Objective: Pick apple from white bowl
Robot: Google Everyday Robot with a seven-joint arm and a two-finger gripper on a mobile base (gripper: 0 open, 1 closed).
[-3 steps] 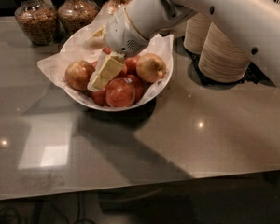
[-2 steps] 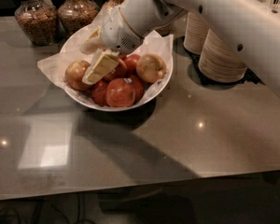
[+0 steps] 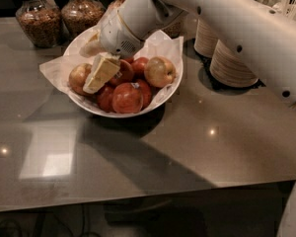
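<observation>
The white bowl (image 3: 167, 90), lined with crumpled white paper, stands on the dark counter and holds several apples. The dull orange-red, yellow-mottled apple (image 3: 79, 78) lies at the bowl's left side. My gripper (image 3: 95, 59) hangs over the left half of the bowl with its cream fingers (image 3: 102, 72) apart and nothing between them. The near finger rests just right of that apple, over the red apples. A paler yellow blushed apple (image 3: 160, 71) lies at the right. A deep red stickered apple (image 3: 127, 98) lies at the front.
Two glass jars of brown grains (image 3: 35, 19) (image 3: 81, 14) stand behind the bowl at the left. Stacks of beige disposable bowls (image 3: 234, 65) stand to the right. My white arm (image 3: 237, 28) crosses from the upper right. The counter's front edge (image 3: 138, 194) runs below.
My gripper has moved left across the bowl, from over the middle apples toward the orange-red apple at the left. The apples have not moved.
</observation>
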